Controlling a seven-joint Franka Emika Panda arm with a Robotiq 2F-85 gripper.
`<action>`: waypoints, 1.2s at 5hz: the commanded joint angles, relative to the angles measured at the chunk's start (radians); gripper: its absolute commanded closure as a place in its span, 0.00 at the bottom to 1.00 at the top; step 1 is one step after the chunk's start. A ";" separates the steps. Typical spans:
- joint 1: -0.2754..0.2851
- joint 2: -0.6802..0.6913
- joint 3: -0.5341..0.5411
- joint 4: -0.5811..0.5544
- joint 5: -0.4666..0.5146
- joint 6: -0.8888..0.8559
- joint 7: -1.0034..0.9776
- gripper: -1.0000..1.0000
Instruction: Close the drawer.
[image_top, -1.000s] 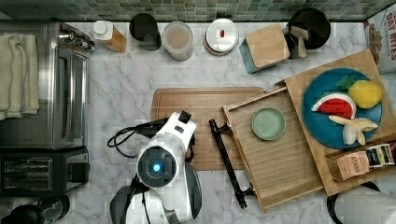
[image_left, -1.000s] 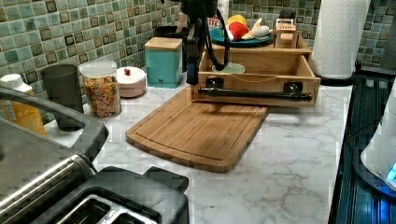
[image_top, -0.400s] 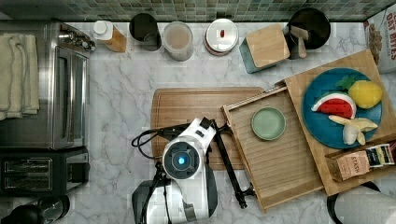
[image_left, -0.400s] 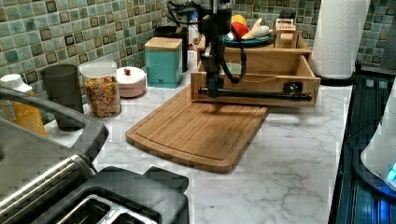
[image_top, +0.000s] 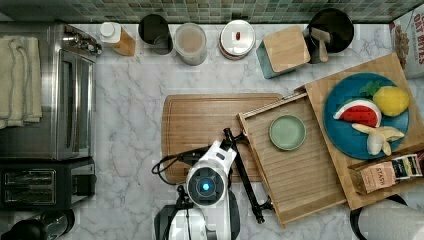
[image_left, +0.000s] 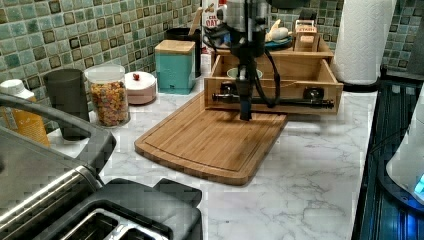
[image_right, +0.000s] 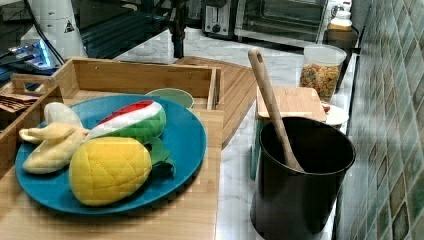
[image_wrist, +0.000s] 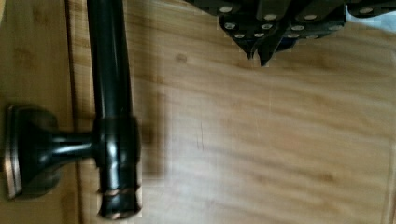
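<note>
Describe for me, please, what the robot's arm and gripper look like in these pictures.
In the top view the arm is white with rounded, glossy shells, dark grey at the joints, and carries a round cap with a glowing blue light in its middle. A black cable loops off its side. The gripper is black, its fingers ribbed with pale dots and tapering to points.

From your top view, the arm's body covers the gripper (image_wrist: 258, 55) and part of the drawer's handle (image_top: 245, 175). In the wrist view the handle runs off the picture's edge, and the fingertips seem pressed together, though they're partly cropped.
</note>
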 joint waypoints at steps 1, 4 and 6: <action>-0.076 -0.094 -0.055 -0.109 -0.115 0.022 -0.146 1.00; -0.086 -0.009 -0.165 -0.040 -0.133 0.065 -0.277 1.00; -0.148 0.011 -0.183 0.002 -0.135 0.065 -0.388 1.00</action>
